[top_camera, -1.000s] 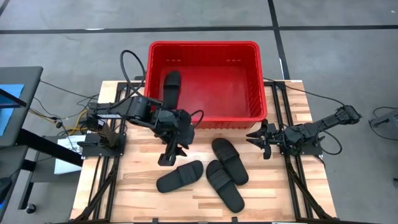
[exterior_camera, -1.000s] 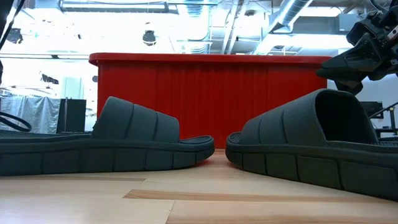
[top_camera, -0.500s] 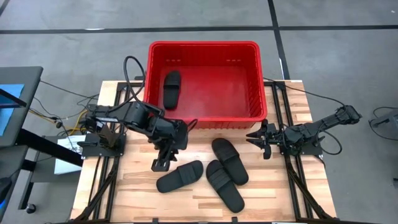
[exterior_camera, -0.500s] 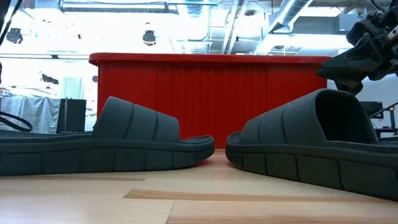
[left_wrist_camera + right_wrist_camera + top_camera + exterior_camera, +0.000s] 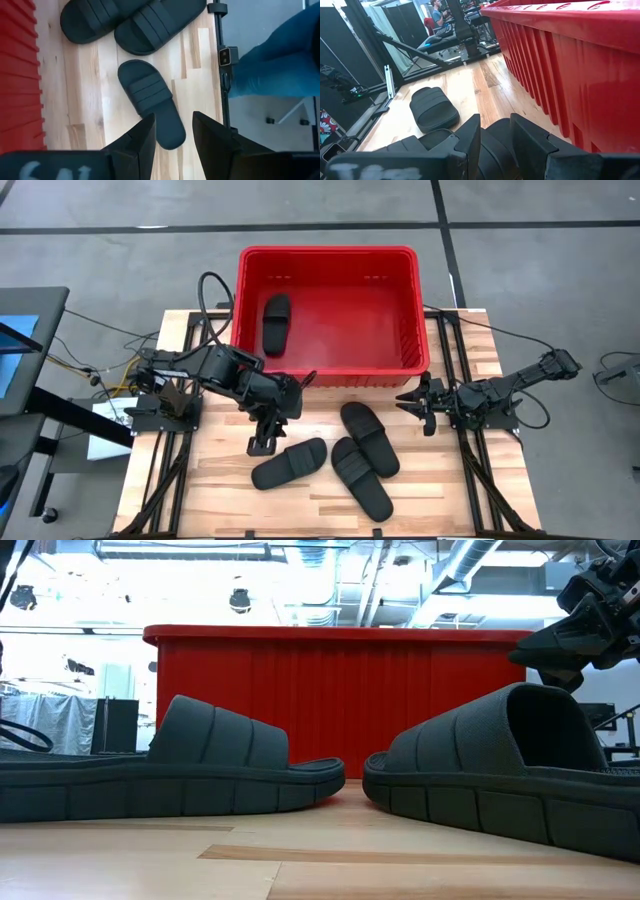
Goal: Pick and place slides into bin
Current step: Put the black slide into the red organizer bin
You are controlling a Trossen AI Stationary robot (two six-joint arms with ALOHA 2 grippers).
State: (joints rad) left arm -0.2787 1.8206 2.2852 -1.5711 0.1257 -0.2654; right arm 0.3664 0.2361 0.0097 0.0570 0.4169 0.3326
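One black slide (image 5: pixel 276 323) lies flat in the red bin (image 5: pixel 327 252) at the table's far side. Three more slides rest soles down on the wooden table: one at near centre (image 5: pixel 289 463) (image 5: pixel 150 102), two to its right (image 5: pixel 369 438) (image 5: pixel 361 477). My left gripper (image 5: pixel 262 442) (image 5: pixel 174 142) hangs open and empty above the table, pointing steeply down, just left of the near-centre slide's end. My right gripper (image 5: pixel 418 402) (image 5: pixel 495 145) waits open and empty at the table's right side, beside the bin's near right corner.
The bin's slotted front wall (image 5: pixel 340 690) stands close behind the slides. Black frame rails (image 5: pixel 468 470) run along the table's left and right sides. Something in blue cloth (image 5: pixel 280 60) shows beyond the table's edge. Bare wood (image 5: pixel 220 490) lies at the near left.
My left gripper has moved from the bin's near rim toward the table's near left, sinking a little and rolling at the wrist, and now hangs beside the near-centre slide. It has stayed open. The slides have not moved.
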